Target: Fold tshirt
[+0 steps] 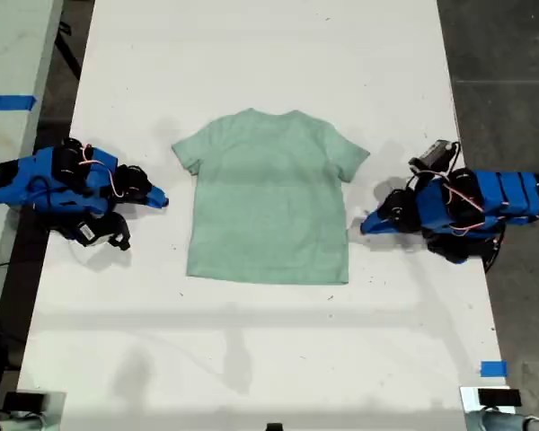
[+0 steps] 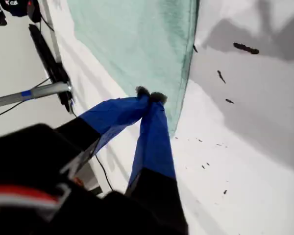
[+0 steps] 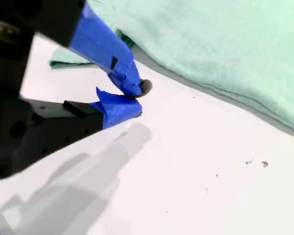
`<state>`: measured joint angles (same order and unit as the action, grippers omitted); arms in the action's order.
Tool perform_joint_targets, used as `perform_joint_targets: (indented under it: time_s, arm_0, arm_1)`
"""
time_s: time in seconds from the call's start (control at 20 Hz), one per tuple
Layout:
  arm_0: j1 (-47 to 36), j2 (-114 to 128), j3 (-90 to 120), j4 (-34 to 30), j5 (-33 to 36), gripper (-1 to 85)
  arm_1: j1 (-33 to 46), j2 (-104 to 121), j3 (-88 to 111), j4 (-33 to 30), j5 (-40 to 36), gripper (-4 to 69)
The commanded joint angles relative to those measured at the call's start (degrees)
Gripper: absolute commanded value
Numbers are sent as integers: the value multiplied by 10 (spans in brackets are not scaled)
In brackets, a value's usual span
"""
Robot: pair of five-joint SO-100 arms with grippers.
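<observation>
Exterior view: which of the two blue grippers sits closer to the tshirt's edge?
My first gripper, at the exterior view's right: its tip almost meets the tshirt, while my second gripper leaves a wider gap.

The exterior view looks straight down from high above the white surface [image 1: 269, 359]. The first wrist view rides close behind its pincer [image 2: 150, 95], facing a tshirt [image 2: 142, 44] edge. The second looks low past its pincer [image 3: 137, 95]. All three share the tshirt.
</observation>
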<state>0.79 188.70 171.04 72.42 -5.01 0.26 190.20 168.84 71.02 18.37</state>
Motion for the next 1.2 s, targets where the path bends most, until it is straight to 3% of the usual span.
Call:
perform_joint_targets:
  time_s: [0.0,0.5,0.75,0.9,1.05,1.15]
  arm_0:
    - [-35,-80,-84,-30,25,0]
    - [-223,-580,-584,69,273,0]
    - [-313,-773,-802,162,364,0]
    - [-334,-805,-846,173,376,0]
    - [-330,-817,-834,169,376,0]
    - [-326,-824,-824,163,374,0]
  arm_1:
    - [21,-129,-134,23,-60,-1]
    - [311,-531,-572,149,-404,-2]
    - [431,-648,-695,185,-515,-2]
    - [475,-690,-724,193,-562,-2]
    - [497,-712,-699,178,-613,341]
    - [519,-726,-660,152,-635,349]
